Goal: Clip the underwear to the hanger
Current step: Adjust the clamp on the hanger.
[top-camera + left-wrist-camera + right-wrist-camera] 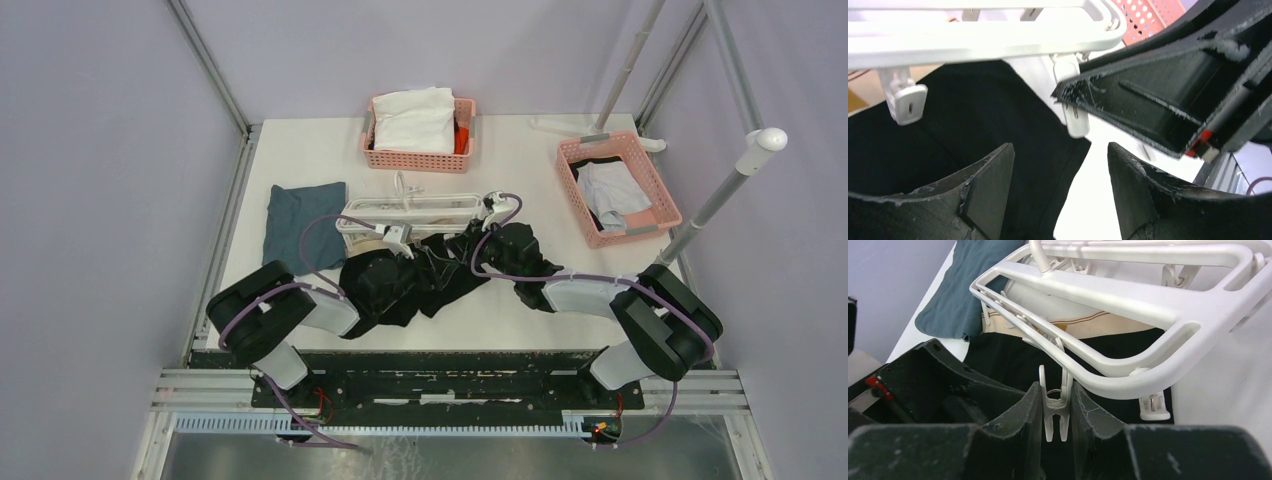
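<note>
The white hanger is raised above the table, its rails and dangling clips showing in both wrist views. The black underwear sprawls in front of it, with the beige waistband tucked under the near rail. My right gripper is shut on a white clip hanging from that rail, and the clip's lower prongs are spread. My left gripper is open just above the black fabric, holding nothing. The right gripper's black body fills the upper right of the left wrist view.
A folded blue-grey cloth lies left of the hanger. A pink basket with a white garment stands at the back. A second pink basket sits at the right beside a slanted white pole.
</note>
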Tool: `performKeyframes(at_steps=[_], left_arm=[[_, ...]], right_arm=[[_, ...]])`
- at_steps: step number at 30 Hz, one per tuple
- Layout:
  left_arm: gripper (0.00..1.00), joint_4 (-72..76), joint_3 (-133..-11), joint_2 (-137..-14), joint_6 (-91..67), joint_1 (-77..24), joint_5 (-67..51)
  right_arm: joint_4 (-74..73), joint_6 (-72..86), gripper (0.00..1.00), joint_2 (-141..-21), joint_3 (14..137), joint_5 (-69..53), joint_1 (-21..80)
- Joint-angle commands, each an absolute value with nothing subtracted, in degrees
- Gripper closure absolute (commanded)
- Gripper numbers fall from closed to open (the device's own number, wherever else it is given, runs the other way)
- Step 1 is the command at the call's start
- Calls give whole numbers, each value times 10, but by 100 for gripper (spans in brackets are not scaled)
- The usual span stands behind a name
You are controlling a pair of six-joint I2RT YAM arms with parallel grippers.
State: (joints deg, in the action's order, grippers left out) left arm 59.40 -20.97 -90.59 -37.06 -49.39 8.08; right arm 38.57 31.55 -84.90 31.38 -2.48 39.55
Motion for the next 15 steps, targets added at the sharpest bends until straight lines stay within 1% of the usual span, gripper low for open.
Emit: performKeyframes(at_steps=[1,5,11,15], left_arm=[[25,680,-251,-942,-392,-498,106],[29,688,-272,-969,-388,-498,112],[48,680,-295,-992,-374,-498,122],[58,686,-293,-994,-372,-497,132]], right_arm=[[448,335,87,-835,339,-23,402],[444,336,87,-829,337,-25,403],[443,339,87,-818,329,-28,404],[439,342,87,-814,324,-33,405]])
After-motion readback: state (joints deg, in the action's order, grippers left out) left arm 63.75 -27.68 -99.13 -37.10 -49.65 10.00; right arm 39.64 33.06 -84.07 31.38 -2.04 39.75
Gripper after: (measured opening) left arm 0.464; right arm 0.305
